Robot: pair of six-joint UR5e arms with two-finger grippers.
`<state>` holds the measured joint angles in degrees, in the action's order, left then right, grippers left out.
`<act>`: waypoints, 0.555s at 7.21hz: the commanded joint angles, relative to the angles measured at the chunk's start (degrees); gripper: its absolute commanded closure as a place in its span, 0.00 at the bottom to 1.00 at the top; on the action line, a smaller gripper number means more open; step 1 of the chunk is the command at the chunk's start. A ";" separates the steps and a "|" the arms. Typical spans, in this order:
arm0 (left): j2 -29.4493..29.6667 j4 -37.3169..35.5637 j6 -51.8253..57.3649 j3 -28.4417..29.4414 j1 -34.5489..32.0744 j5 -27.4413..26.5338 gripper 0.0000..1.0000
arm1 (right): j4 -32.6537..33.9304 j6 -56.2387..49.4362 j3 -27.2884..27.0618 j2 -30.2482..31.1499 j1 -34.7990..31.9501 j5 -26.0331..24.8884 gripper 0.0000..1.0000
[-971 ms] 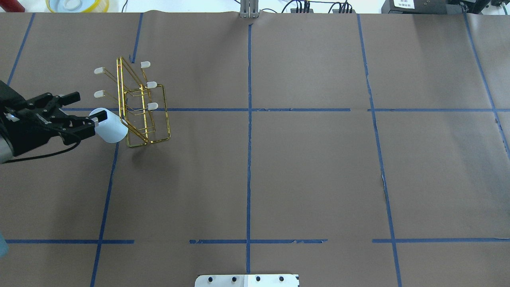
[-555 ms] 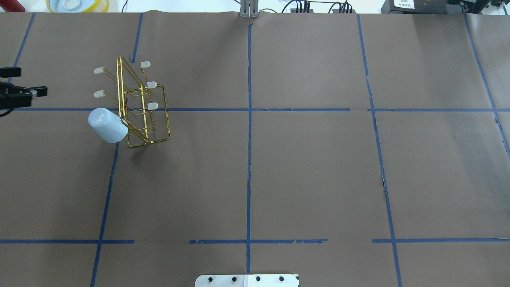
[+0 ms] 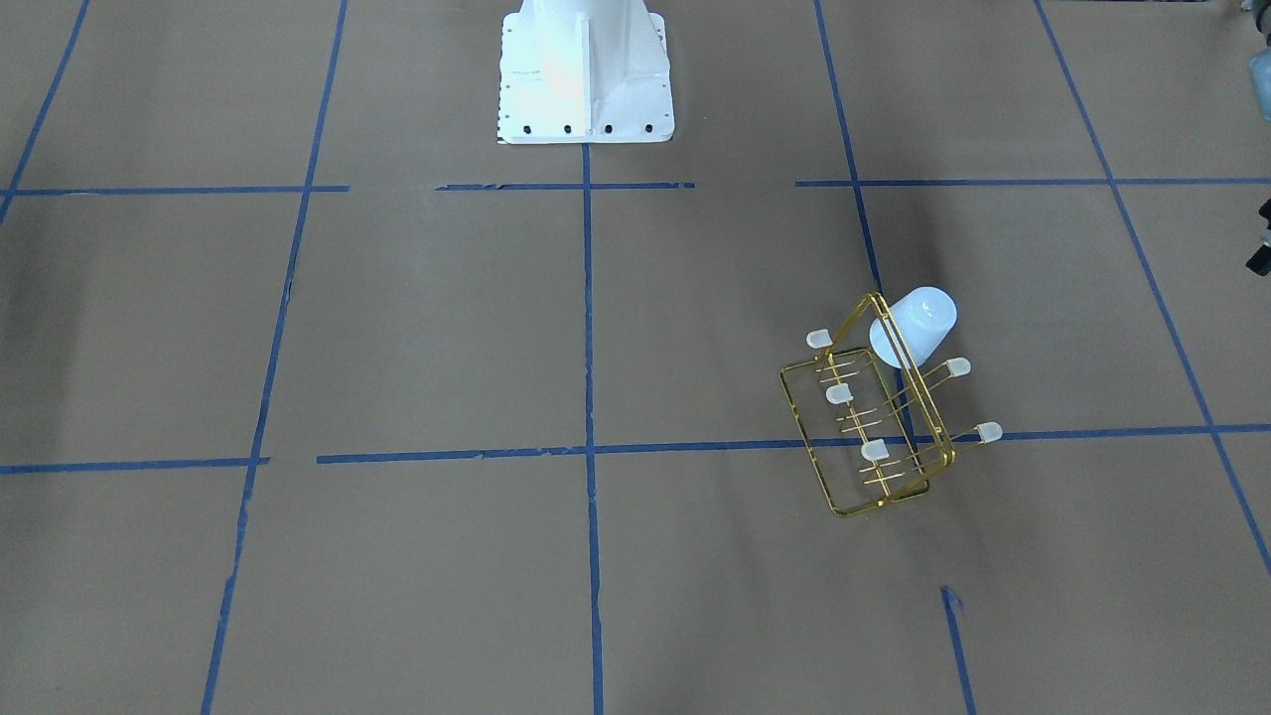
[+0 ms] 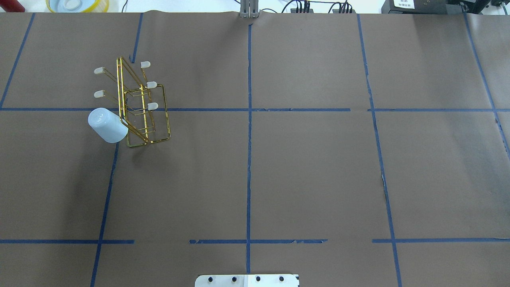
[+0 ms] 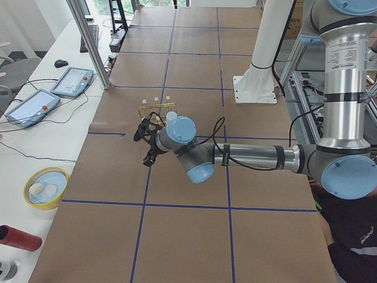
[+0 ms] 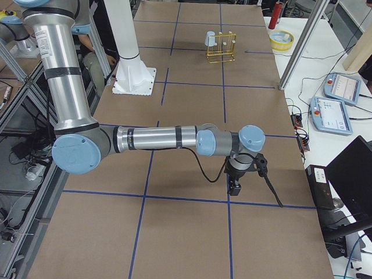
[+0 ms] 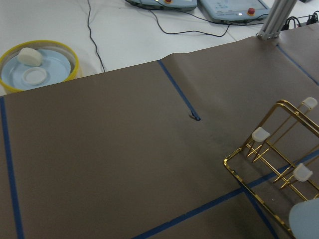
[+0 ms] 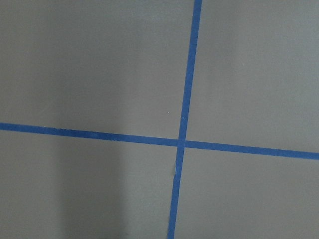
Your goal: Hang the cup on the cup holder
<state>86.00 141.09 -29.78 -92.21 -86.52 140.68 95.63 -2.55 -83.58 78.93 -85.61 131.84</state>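
Left jaws: seen only from the side camera at the counter's left end, wide open and empty. They hang at the tip of the left arm (image 5: 194, 154), well above the counter (image 4: 318, 179), well away from the cup holder (image 4: 137, 105) on its outer side, apart from the wire.

Right jaws: wide open too. They point down from the right arm (image 6: 174, 138), stretched low over a crossing of blue tape (image 8: 182, 143), well apart from the cup holder, toward the counter's other end.

The cup (image 4: 107, 125) hangs upturned and tilted on the holder's near-left corner. Its mouth is against the gold frame and its closed base points out and away. No jaws touch it.

The holder stands in the far-left part of the counter, straddling a tape line, with five whitish prong caps (image 4: 151, 84) bare.

Brown paper runs from the holder rightward to the centre tape line and beyond. Past the paper's far edge sits a yellow-rimmed bowl (image 7: 37, 64) on white tabletop.
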 commanded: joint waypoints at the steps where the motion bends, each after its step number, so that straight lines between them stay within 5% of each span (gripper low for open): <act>1: 0.75 -15.18 1.81 3.96 -6.80 8.28 0.00 | 0.00 0.00 0.00 0.00 0.00 0.00 0.00; 4: 1.62 -30.82 30.16 3.70 -6.47 -3.99 0.00 | 0.00 0.00 0.00 0.00 0.00 0.00 0.00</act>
<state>87.04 117.20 -9.35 -88.41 -92.98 141.25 95.63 -2.55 -83.58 78.93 -85.60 131.84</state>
